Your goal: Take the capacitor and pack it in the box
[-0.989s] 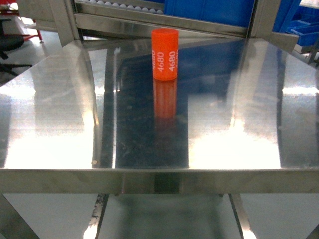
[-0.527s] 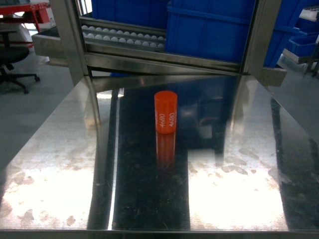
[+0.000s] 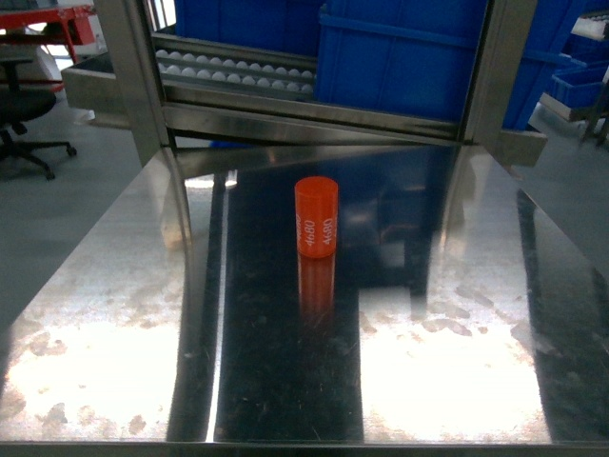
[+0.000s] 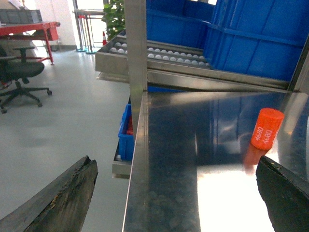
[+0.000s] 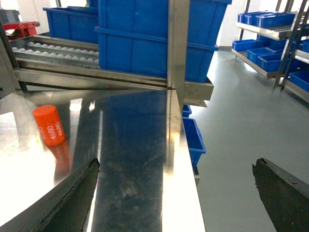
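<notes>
Nothing on the table has shifted since half a second ago; a second ago the head camera sat lower and nearer, and it now looks down from a higher, steadier spot.

From the head view, the orange capacitor (image 3: pixel 316 216) stands upright on its flat end near the middle of the shiny steel table (image 3: pixel 114 314), long axis vertical, with white "4680" print running up its side. Its reflection stretches toward the near edge. Behind the table runs a roller rack (image 3: pixel 238 71) carrying big blue bins (image 3: pixel 409 57). An office chair (image 3: pixel 24 109) sits on the floor at far left. Neither arm shows in this view.

From the left wrist view, the capacitor (image 4: pixel 266 127) appears at right, well beyond the left gripper (image 4: pixel 176 193). The two dark fingers (image 4: pixel 63 198) sit at opposite lower corners of the picture, spread wide, with nothing between them and touching nothing. The wrist looks along the table's left edge, one finger out over the floor. A small blue crate (image 4: pixel 126 137) sits under the table.

From the right wrist view, the capacitor (image 5: pixel 49 125) stands at left, well away from the right gripper (image 5: pixel 176 193). Its fingers (image 5: pixel 72 198) are likewise spread wide and empty, the wrist looking along the table's right edge. Shelves of blue bins (image 5: pixel 270 43) stand at far right.
</notes>
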Available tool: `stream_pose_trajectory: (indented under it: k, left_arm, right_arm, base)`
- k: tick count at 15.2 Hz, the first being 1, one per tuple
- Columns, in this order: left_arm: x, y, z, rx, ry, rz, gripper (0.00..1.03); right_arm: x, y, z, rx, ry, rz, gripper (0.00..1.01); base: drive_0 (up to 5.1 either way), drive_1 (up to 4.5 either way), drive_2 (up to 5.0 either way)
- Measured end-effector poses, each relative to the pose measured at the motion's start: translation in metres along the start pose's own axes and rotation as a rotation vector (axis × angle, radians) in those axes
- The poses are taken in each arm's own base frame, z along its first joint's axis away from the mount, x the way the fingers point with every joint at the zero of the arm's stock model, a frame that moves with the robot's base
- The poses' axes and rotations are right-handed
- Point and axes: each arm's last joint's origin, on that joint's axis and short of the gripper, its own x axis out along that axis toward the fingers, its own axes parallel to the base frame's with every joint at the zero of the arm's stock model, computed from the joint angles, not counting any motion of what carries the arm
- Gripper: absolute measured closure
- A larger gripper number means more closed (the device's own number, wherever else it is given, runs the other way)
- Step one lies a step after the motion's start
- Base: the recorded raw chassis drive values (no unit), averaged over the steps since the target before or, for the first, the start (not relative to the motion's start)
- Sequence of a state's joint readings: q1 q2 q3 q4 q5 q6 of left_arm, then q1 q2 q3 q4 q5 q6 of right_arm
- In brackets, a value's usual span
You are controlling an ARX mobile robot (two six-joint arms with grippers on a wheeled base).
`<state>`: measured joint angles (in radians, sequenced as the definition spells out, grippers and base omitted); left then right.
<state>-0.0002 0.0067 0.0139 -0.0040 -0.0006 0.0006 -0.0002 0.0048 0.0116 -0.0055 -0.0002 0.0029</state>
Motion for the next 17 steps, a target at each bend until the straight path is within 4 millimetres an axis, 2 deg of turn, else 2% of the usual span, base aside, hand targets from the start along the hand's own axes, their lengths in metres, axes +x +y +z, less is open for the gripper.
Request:
stream_pose_trajectory:
  k: [10,11,12,13,14,15,16,17]
  left_arm:
    - [0.0,0.0,0.0,0.0,0.0,0.0,0.05]
    - [0.003,-0.001,0.001,-0.007,0.003,0.086,0.05]
    - [0.016,0.001,0.007,-0.021,-0.01,0.193,0.05]
    - [0.039,0.003,0.011,-0.015,-0.003,0.223,0.05]
    - [0.068,-0.002,0.024,-0.006,-0.038,0.151,0.05]
    - [0.106,-0.012,0.043,0.005,-0.099,0.076,0.05]
    - [0.146,-0.022,0.051,0.013,-0.13,0.01,0.05]
    - [0.184,-0.035,0.044,0.029,-0.084,-0.035,0.05]
  right_arm:
    - [0.0,0.0,0.0,0.0,0.0,0.0,0.03]
    - [0.0,0.0,0.0,0.0,0.0,0.0,0.03]
    - [0.0,0.0,0.0,0.0,0.0,0.002,0.03]
    - [0.0,0.0,0.0,0.0,-0.001,0.0,0.03]
    - [0.0,0.0,0.0,0.0,0.0,0.0,0.03]
    - [0.0,0.0,0.0,0.0,-0.002,0.0,0.03]
    - [0.0,0.0,0.0,0.0,-0.001,0.0,0.03]
    - [0.0,0.0,0.0,0.0,0.0,0.0,0.03]
  base:
    - [0.0,0.0,0.0]
    - [0.0,0.0,0.0]
    - [0.0,0.0,0.0]
    - [0.0,0.0,0.0]
    - [0.0,0.0,0.0]
    - [0.0,0.0,0.0]
    - [0.0,0.0,0.0]
    - [0.0,0.0,0.0]
